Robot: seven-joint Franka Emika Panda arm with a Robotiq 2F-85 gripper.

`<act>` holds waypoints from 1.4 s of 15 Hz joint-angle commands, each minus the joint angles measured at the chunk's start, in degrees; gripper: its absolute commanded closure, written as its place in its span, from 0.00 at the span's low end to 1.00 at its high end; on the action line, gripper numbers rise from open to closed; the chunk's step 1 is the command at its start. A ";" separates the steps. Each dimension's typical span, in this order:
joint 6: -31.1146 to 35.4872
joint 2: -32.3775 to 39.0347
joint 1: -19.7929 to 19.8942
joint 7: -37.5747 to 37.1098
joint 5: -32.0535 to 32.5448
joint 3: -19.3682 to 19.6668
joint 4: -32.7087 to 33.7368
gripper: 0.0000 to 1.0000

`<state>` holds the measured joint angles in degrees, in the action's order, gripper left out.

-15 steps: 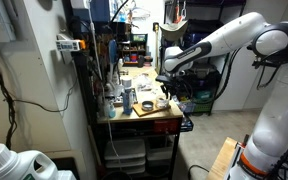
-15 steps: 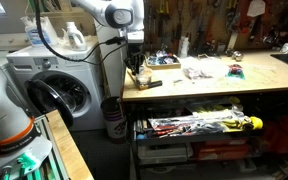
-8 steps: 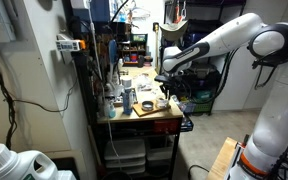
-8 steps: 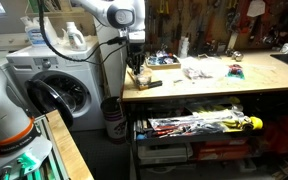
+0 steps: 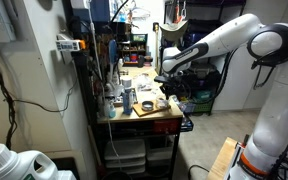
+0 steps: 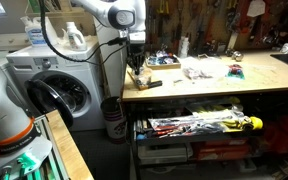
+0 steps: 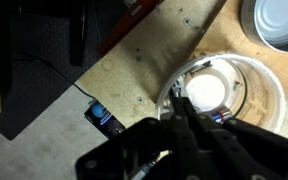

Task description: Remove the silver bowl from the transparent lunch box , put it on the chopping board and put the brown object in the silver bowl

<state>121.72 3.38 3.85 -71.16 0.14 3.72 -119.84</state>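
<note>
The silver bowl (image 7: 206, 93), small, round and of shiny metal, sits beside the transparent lunch box (image 7: 271, 100), a clear round tub on the pale wooden workbench (image 7: 134, 70). The gripper (image 7: 181, 118) hangs over the tub's rim, its dark fingers blurred. One fingertip overlaps the tub's edge. Whether the jaws stand apart or are clamped on that edge cannot be told. A small blue-and-black item (image 7: 102, 115) lies by the bench edge. In an exterior view the white arm (image 5: 219, 40) reaches over the cluttered bench end, where the chopping board (image 5: 146, 108), flat tan wood, lies near the gripper.
</note>
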 commanded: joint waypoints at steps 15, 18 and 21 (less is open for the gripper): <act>-7.92 -1.95 -3.52 3.52 8.60 -3.51 11.72 0.99; -9.75 0.39 -5.07 9.53 7.92 -5.17 14.82 0.99; -11.87 3.85 -6.53 15.53 9.05 -6.21 17.33 0.99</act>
<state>113.15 3.15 -1.57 -60.99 7.56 -2.06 -106.19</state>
